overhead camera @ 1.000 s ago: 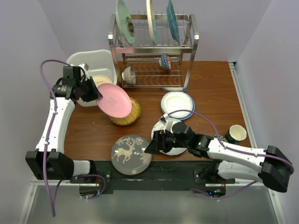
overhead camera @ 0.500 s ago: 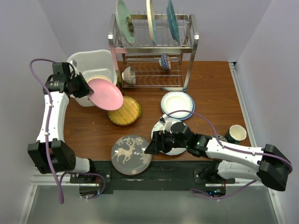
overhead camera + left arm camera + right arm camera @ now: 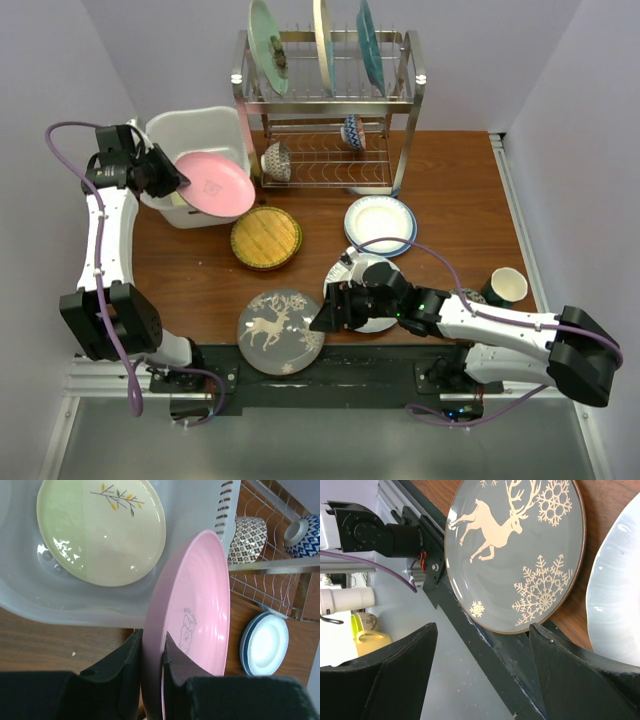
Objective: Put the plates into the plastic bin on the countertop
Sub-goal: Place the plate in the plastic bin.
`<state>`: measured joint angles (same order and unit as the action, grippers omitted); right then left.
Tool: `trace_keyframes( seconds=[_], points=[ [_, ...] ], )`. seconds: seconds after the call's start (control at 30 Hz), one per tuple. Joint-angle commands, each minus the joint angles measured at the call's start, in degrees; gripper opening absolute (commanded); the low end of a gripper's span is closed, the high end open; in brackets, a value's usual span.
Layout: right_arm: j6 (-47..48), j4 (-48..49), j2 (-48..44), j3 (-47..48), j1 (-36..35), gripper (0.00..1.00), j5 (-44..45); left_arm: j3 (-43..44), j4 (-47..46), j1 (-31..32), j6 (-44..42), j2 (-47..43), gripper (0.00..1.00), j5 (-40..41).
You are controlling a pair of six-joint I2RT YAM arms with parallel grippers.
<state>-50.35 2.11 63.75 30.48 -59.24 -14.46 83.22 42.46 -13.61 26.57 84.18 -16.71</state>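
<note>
The pink plate [image 3: 213,183] is pinched at its rim between the fingers of the left gripper [image 3: 165,175]. The plate is held tilted over the right part of the plastic bin [image 3: 172,130], which stands at the far left corner of the countertop [image 3: 450,180]. In the left wrist view a cream floral plate [image 3: 100,530] is seen flat on the bottom of the bin.

The right gripper [image 3: 332,308] is spread wide and nothing is held in it. It is found over the near edge of the countertop, between the grey deer plate [image 3: 281,331] and a white plate [image 3: 620,600]. The woven yellow plate [image 3: 266,237] lies just beside the bin, toward the middle of the countertop. A white plate with blue rim [image 3: 380,222] is placed in front of the wire dish rack [image 3: 330,100] at the far edge. A cup [image 3: 505,287] stands near the right edge.
</note>
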Motion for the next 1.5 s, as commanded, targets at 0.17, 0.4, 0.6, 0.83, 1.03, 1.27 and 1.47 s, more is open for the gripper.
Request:
trace_keyframes(
  seconds=[0.17,0.4,0.6,0.83,1.03,1.27,1.47],
  points=[
    [0.25,0.26,0.76,-0.16,-0.17,0.78,0.13,7.57,-8.35,-1.16,5.25,4.05,0.0,1.68],
    [0.69,-0.44,1.82,0.81,-0.17,0.78,0.13,11.69,-8.79,-1.25,5.86,8.36,0.0,3.87],
    [1.21,-1.49,2.26,1.51,-0.17,0.78,0.57,13.28,-10.46,-1.95,7.35,10.38,0.0,5.37],
    [1.74,-1.93,2.17,1.95,-0.17,0.78,1.1,13.99,-12.31,-1.95,7.62,13.81,0.0,7.48],
    [2.45,-3.69,3.66,2.92,-0.08,0.78,1.19,16.53,-12.93,-2.13,7.45,19.52,0.0,6.78],
    [2.8,-3.34,5.77,4.06,-0.08,0.78,-0.04,20.58,-12.22,-2.13,7.98,25.06,0.0,5.63],
    [3.15,-3.43,6.21,3.97,-0.08,0.78,0.04,21.19,-10.03,-2.04,5.87,26.82,0.0,8.01]
  ],
)
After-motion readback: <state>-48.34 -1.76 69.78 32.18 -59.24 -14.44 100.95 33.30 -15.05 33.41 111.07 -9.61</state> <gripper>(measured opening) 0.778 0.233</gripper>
